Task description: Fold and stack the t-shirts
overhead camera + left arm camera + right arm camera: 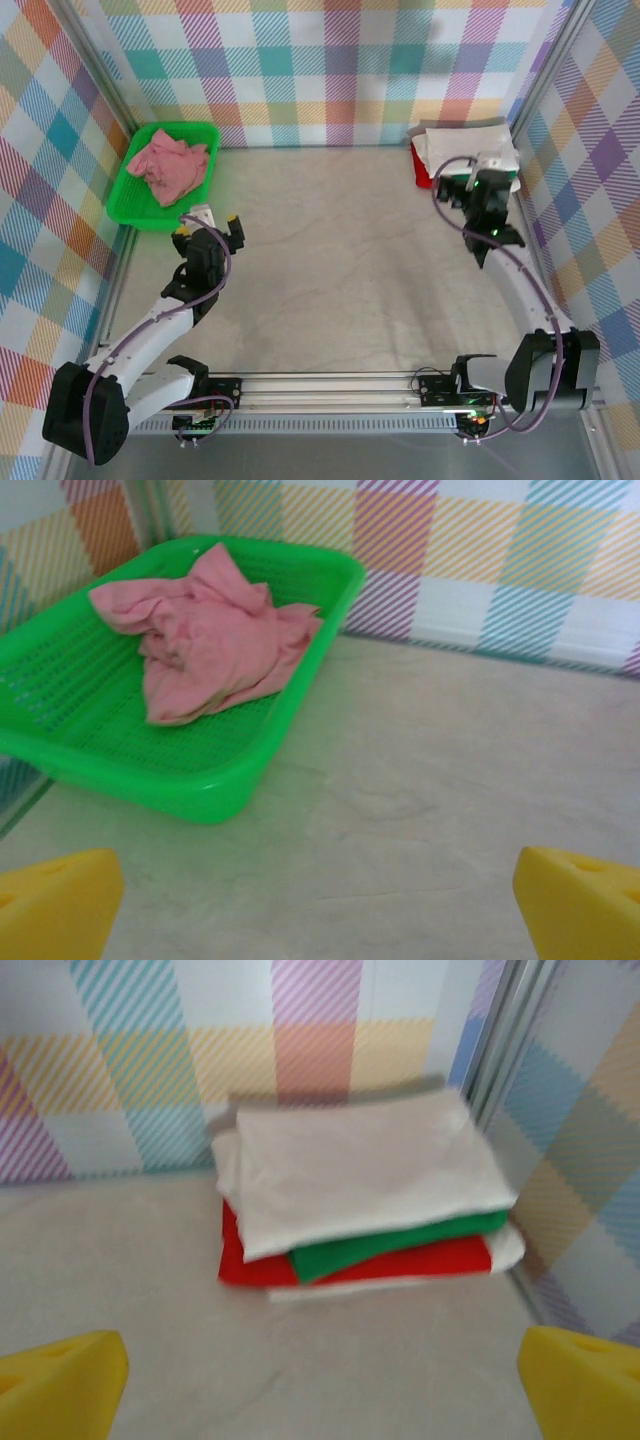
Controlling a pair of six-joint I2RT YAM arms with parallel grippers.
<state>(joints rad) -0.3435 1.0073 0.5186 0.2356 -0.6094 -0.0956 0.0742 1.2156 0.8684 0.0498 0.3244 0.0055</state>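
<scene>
Hovering jaws-apart beside the green tray (160,221) at the bench's (330,260) far-left corner, the left gripper (208,222) is empty. Left wrist: the pink t-shirt (215,640) is lying crumpled inside, awaiting folding. Right wrist: the right gripper (320,1395), likewise spread and empty, is facing the folded stack (360,1190), parked far-right.

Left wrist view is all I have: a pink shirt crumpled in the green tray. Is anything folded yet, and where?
Observer: Yes, a stack of folded t-shirts sits in the far right corner of the table.
Operator: What's in the stack?
Observer: A white shirt on top, then a green shirt, then a red shirt, with a white edge showing underneath.
Operator: Is the right arm holding anything?
Observer: No. The right gripper faces the stack but is short of it, jaws open with nothing between them.
</scene>
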